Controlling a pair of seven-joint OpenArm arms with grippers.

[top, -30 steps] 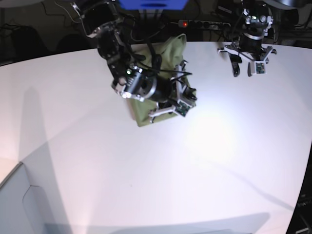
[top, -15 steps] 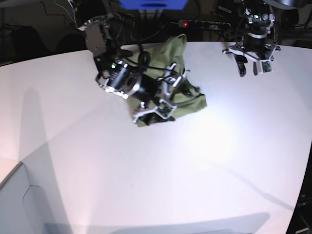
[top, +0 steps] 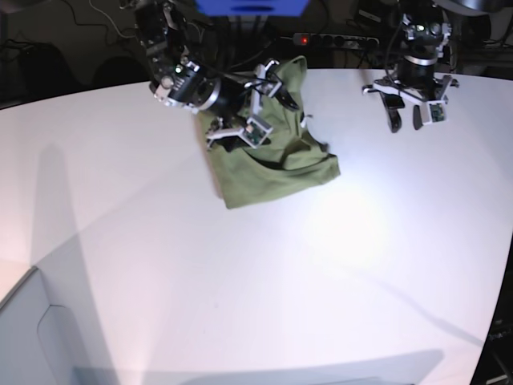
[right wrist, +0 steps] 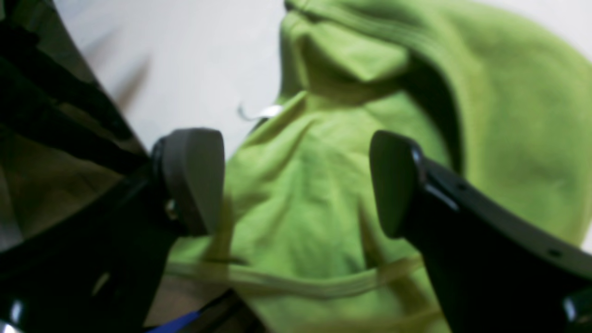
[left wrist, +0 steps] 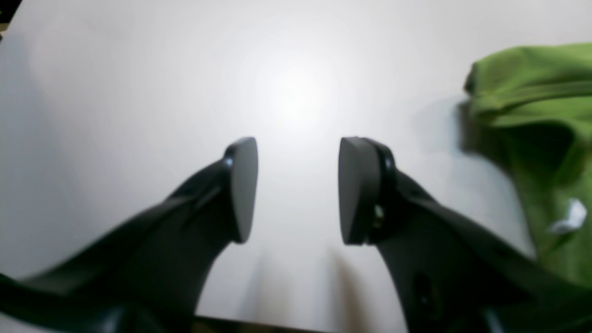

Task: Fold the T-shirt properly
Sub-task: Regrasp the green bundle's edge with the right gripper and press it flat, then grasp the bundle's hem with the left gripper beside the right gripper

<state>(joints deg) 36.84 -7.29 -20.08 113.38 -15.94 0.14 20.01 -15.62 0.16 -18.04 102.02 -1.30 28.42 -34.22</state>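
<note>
T-shirt (top: 272,164): olive-green, rumpled, on white worktop (top: 240,281). Right gripper (right wrist: 296,185): jaws apart, empty, above shirt. Left gripper (left wrist: 296,189): jaws apart, empty, beside shirt.

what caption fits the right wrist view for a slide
Open right gripper poised over the crumpled olive-green T-shirt on the white table.

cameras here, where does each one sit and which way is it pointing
Base: high in front, looking down on the white table, both arms and the T-shirt.
Left wrist: behind the open left gripper, facing bare table; T-shirt edge at right.
Right wrist: behind the open right gripper, looking onto the T-shirt.
All three views share the T-shirt.
</note>
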